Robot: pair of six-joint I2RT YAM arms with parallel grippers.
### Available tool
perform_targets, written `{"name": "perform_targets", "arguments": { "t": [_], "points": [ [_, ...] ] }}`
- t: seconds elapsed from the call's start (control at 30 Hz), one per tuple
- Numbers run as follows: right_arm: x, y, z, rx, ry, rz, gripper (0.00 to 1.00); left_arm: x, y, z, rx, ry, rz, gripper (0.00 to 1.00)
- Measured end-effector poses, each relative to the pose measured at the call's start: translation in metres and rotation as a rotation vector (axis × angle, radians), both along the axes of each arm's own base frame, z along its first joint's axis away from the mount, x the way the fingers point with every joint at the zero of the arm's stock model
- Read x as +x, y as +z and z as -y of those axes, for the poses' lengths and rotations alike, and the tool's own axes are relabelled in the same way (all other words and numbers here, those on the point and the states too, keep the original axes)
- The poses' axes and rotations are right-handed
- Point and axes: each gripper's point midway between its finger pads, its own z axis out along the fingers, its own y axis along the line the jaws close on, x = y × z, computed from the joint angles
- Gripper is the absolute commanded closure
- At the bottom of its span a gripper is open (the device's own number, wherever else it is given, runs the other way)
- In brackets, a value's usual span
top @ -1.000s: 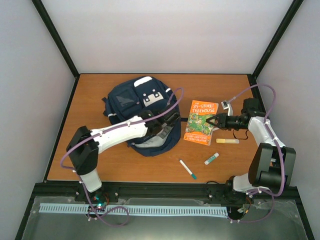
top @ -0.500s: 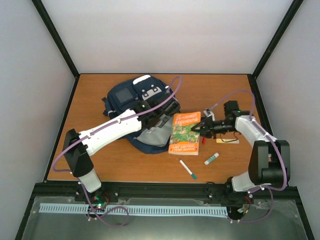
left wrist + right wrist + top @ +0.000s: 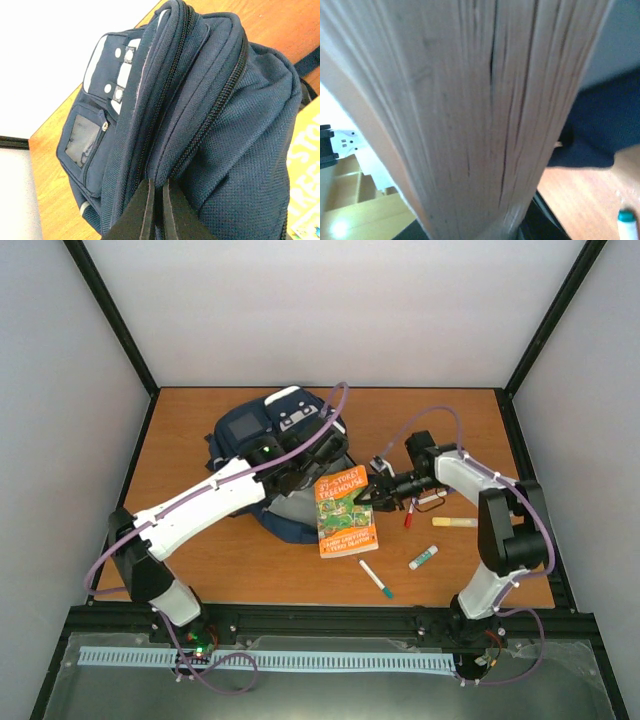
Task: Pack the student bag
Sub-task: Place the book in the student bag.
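Student bag stands at the back left of the bench, and we see the left fingers pinched on its zippered rim while the right fingers clamp a book just beside it.

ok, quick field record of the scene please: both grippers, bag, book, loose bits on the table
left gripper: shut, pinching the backpack fabric by a zip
right gripper: shut on the book
backpack: navy, lying on the table
book: orange cover, beside the backpack, not yet inside
loose on table: red pen, yellow highlighter, glue stick, green-capped pen
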Motion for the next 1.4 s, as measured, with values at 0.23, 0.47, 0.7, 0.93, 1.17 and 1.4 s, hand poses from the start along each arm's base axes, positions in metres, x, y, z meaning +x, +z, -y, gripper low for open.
{"name": "perform_targets", "arguments": {
  "t": [0.23,0.47,0.7,0.93,1.17,1.4],
  "points": [
    [0.039,0.007,-0.025,0.043,0.062,0.088,0.97,-0.003,0.015,-0.006,-0.009,-0.012,0.027,0.99],
    [0.024,-0.015,-0.060,0.051,0.159,0.018,0.97,-0.007,0.013,-0.010,-0.006,-0.026,0.027,0.99],
    [0.029,-0.024,-0.072,0.062,0.181,0.032,0.97,-0.007,0.006,-0.009,-0.010,-0.030,0.024,0.99],
    [0.051,-0.034,-0.081,0.068,0.150,0.062,0.97,-0.009,0.007,-0.011,-0.023,-0.031,0.032,0.99],
    [0.089,-0.043,-0.094,0.039,0.117,0.140,0.88,-0.010,0.008,-0.014,-0.037,-0.030,0.047,0.99],
    [0.110,-0.061,-0.099,-0.019,0.099,0.181,0.55,-0.012,0.000,-0.020,-0.033,-0.021,0.051,0.99]
  ]
}}
